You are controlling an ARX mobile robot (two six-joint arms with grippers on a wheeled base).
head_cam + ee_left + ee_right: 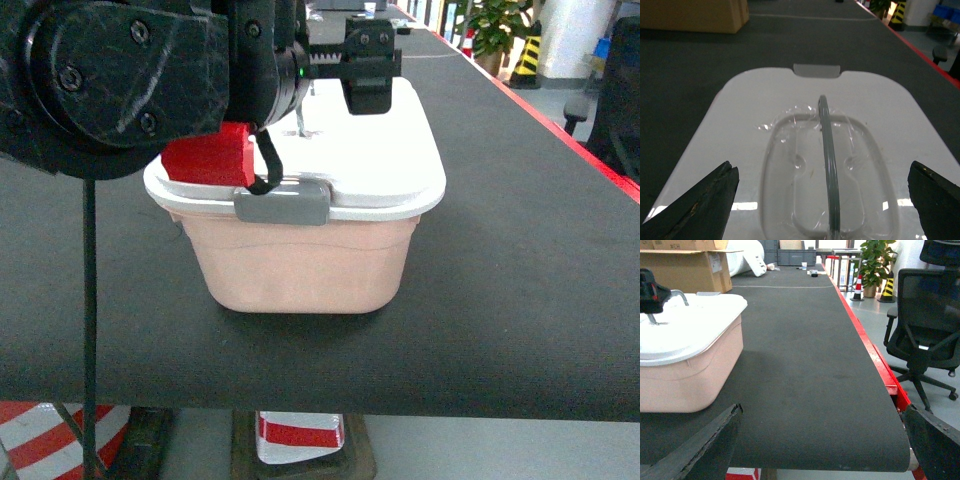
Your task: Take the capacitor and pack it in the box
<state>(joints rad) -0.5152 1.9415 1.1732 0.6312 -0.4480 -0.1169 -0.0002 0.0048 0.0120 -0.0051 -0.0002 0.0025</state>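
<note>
Left gripper [822, 200] spread wide, hovering over lidded box [310, 265] mid-table, straddling raised grey handle [829, 170]; right gripper [822, 440] also spread, well aside; rigid, slick plastic, likely light, best taken by handle; no capacitor visible.

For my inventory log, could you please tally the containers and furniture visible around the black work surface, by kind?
Pink boxes with white lid: 1, the box
Brown cardboard cartons: 1, the carton
Black office chairs: 1, the chair
Potted plants: 1, the plant
Total: 4
</note>
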